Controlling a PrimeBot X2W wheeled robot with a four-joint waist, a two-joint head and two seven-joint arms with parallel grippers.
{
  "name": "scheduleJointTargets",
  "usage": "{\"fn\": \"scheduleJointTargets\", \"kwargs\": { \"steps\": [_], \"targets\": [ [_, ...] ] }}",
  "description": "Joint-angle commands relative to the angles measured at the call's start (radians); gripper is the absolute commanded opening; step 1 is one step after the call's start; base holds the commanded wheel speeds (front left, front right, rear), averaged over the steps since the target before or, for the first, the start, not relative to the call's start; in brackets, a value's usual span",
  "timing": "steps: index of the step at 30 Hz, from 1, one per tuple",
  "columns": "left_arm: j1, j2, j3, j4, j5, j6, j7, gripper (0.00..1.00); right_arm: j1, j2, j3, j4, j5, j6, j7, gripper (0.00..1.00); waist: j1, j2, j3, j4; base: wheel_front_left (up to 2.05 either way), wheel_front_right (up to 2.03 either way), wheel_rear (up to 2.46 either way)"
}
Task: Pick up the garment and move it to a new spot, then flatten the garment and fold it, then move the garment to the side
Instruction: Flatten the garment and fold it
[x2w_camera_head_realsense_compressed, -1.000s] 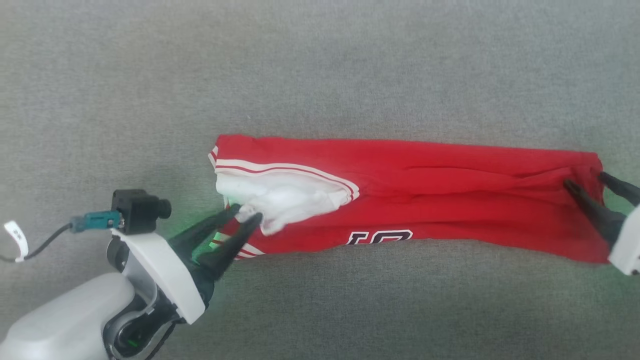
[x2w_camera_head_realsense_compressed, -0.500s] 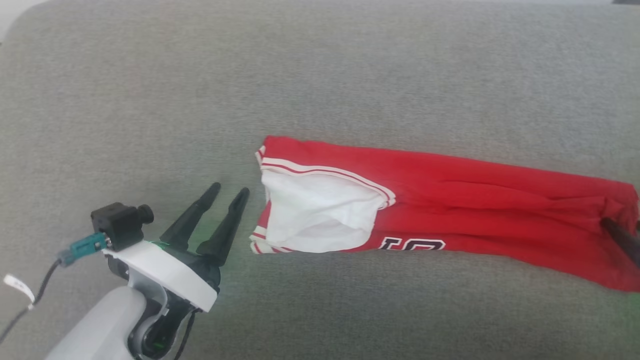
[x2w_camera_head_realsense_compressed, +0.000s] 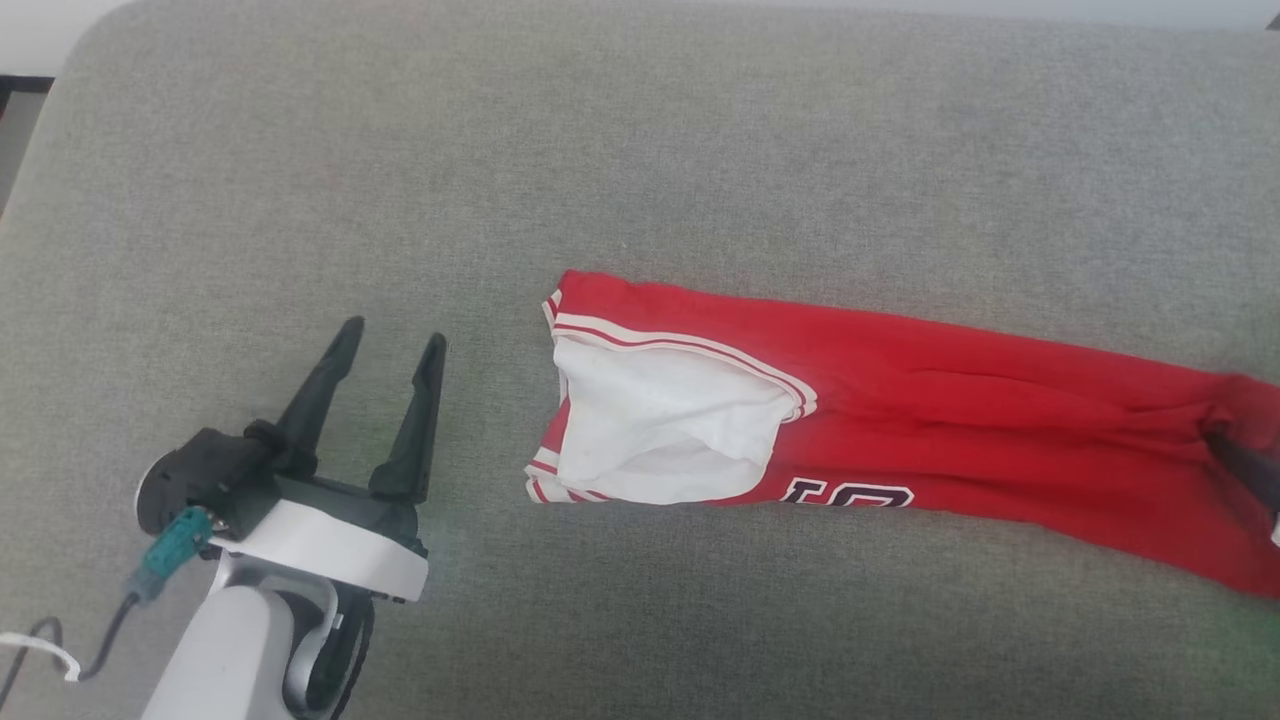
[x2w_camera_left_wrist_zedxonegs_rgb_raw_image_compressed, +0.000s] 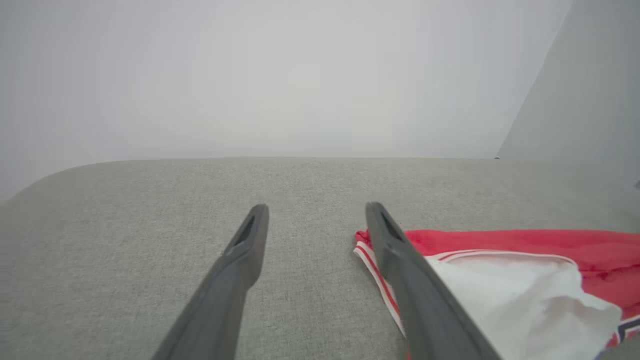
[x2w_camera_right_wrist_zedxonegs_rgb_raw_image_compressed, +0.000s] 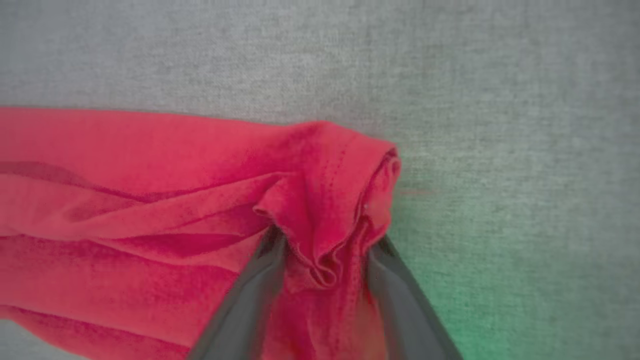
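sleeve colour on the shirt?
Sleeve is white, bordered by red-and-white striped trim on the red shirt; head view shows it best.

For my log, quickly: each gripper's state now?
Left gripper: open, empty.
Right gripper: astride the red jersey, at its bunched end; grip cannot be told.

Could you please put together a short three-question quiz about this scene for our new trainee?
1. True or false: the left gripper is clamped on the garment.
2. Short answer: which gripper is the white sleeve nearer to?
3. Multiple choice: what lies between the fingers of the right gripper? A) the white sleeve B) a bunched red fold at the garment's end C) nothing at all

Key
1. False: it is open and apart from the cloth, over the grey surface.
2. The left gripper.
3. B.
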Motion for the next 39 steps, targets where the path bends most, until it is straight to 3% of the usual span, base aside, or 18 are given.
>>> {"fn": "scheduleJointTargets", "kwargs": {
  "steps": [1, 12, 22, 26, 30, 39],
  "targets": [
    [0.013, -0.006, 0.008, -0.005, 0.010, -0.001, -0.005, 1.00, 0.016, 0.052, 0.032, 0.019, -0.006, 0.006, 0.017, 0.00, 0.0000, -0.0001, 0.001, -0.002, 0.00, 0.00, 0.00],
    [0.056, -0.050, 0.083, -0.044, 0.123, -0.001, -0.005, 1.00, -0.060, -0.009, -0.148, 0.047, -0.071, 0.002, -0.062, 0.00, 0.0000, -0.0001, 0.018, -0.061, 0.00, 0.00, 0.00],
    [0.071, -0.041, 0.079, -0.078, 0.136, -0.001, -0.005, 1.00, -0.124, -0.123, -0.330, 0.208, -0.165, 0.003, -0.136, 0.00, 0.0000, -0.0001, 0.026, -0.115, 0.00, 0.00, 0.00],
    [0.075, -0.037, 0.076, -0.081, 0.133, -0.001, -0.005, 1.00, -0.138, -0.111, -0.298, 0.209, -0.156, 0.003, -0.137, 0.00, 0.0000, -0.0001, 0.014, -0.129, 0.00, 0.00, 0.00],
    [0.086, -0.038, 0.068, -0.070, 0.123, -0.001, -0.005, 1.00, -0.101, -0.083, -0.204, 0.124, -0.126, 0.003, -0.105, 0.00, 0.0000, -0.0001, -0.003, -0.138, 0.00, 0.00, 0.00],
    [0.093, -0.043, 0.050, -0.055, 0.110, -0.001, -0.005, 1.00, -0.053, -0.020, 0.037, -0.229, -0.040, 0.003, -0.003, 0.00, 0.0000, -0.0001, -0.015, -0.133, 0.00, 0.00, 0.00]
  ]
}}
